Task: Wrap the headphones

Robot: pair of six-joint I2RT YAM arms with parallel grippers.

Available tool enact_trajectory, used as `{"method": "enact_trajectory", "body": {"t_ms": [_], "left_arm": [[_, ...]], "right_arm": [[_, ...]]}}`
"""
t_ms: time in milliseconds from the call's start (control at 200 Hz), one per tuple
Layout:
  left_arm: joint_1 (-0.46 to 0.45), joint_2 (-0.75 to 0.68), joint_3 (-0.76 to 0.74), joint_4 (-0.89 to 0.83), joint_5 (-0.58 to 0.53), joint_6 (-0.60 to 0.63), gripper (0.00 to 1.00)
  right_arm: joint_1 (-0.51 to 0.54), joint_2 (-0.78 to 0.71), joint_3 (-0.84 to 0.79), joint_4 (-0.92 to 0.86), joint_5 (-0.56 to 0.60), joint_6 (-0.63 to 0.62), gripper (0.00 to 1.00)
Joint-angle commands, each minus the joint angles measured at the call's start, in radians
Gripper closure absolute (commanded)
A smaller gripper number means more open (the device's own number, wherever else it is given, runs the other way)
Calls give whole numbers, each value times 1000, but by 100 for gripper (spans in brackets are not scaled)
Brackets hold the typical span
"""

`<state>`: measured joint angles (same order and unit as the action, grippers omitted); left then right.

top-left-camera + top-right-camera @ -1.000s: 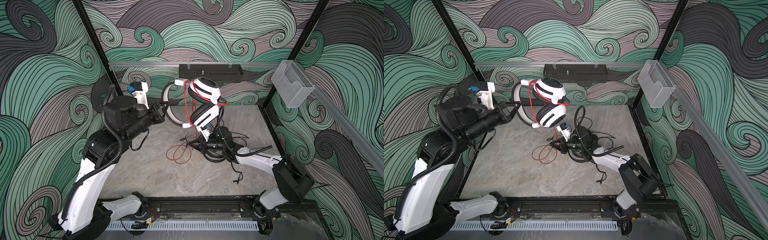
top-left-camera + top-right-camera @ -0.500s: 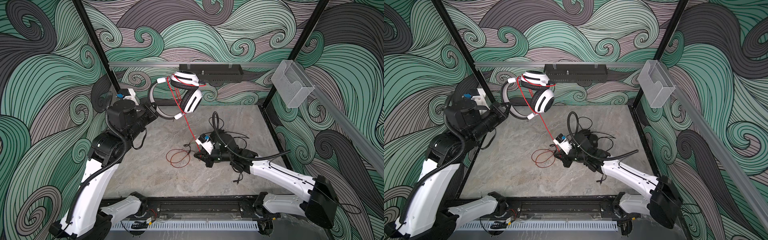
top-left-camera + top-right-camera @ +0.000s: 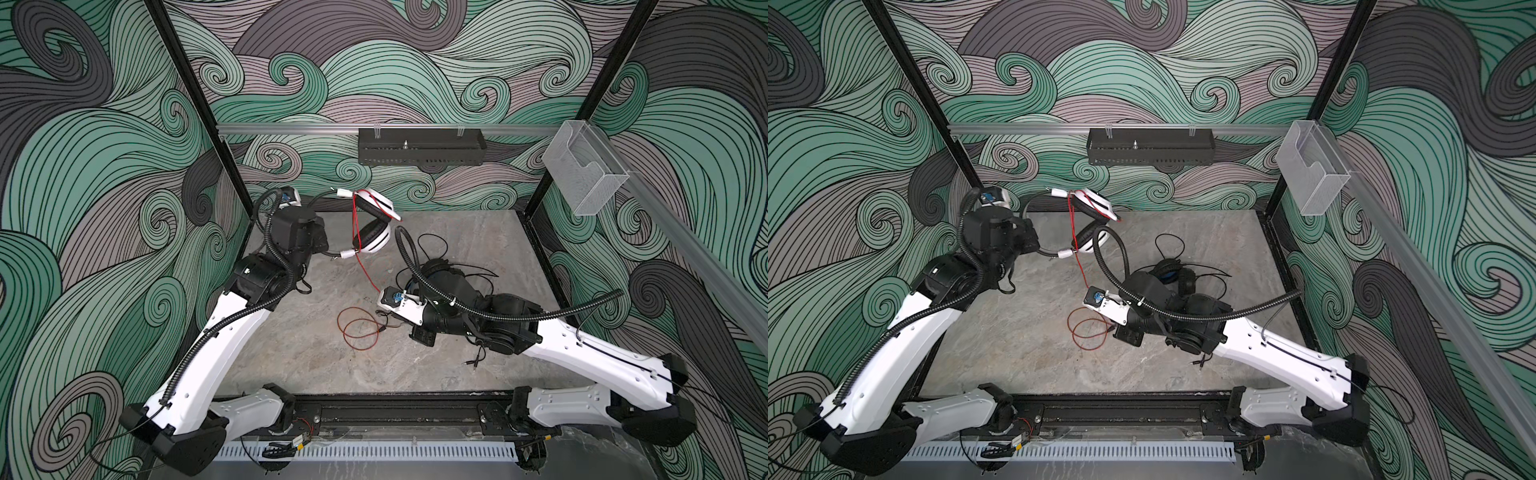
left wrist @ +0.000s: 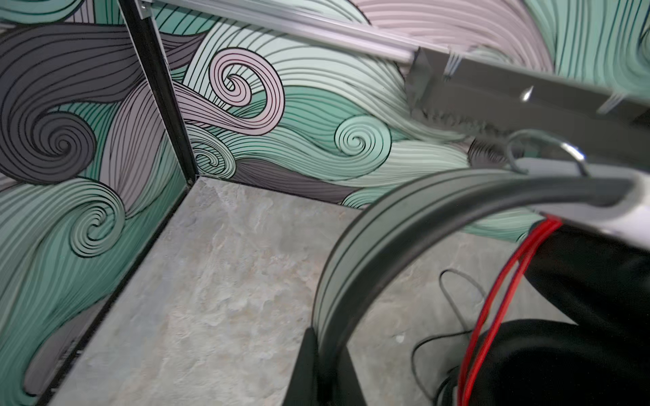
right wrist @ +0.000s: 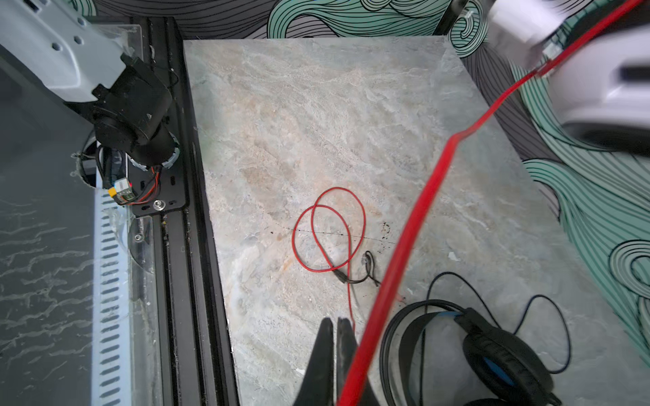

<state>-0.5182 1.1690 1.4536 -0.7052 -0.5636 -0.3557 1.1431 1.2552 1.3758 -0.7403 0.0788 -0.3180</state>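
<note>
Left gripper (image 4: 325,372): jaws clamped on the headband (image 4: 387,211) of the white headset (image 3: 376,243), which is raised clear of the tabletop (image 3: 291,353) at 11 o'clock. Right gripper (image 5: 334,337): jaws pressed together, red cord (image 5: 422,218) alongside, grip unconfirmed. Black headset (image 3: 1173,270) lies at 2 o'clock.

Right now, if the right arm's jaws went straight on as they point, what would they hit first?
Probably the loose loop of thin red cord lying on the grey stone-patterned tabletop ahead of the right gripper, whose jaws are shut on that cord. Depth is unclear; bare tabletop might come first.
</note>
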Motion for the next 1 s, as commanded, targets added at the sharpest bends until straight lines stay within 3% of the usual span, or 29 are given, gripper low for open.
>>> {"method": "enact_trajectory", "body": {"t_ms": [0,225,395,495,685,996], "left_arm": [[-60,-13,-10,19,-125,211,100],[-142,-55,-74,-134,3,420,100],[-175,-112,-66,-250,229,448,100],[-187,-137,-71,-301,381,455,100],[-196,-186,-69,-302,539,439,100],[-197,-210,-12,-230,629,332,100]], "right_arm": [[4,35,88,-138,162,-116,100],[5,89,185,-176,312,-271,100],[-7,107,192,-171,400,-331,100],[-31,93,189,-158,376,-337,100],[-63,51,119,-107,333,-328,94],[-192,-67,-58,75,98,-180,79]]}}
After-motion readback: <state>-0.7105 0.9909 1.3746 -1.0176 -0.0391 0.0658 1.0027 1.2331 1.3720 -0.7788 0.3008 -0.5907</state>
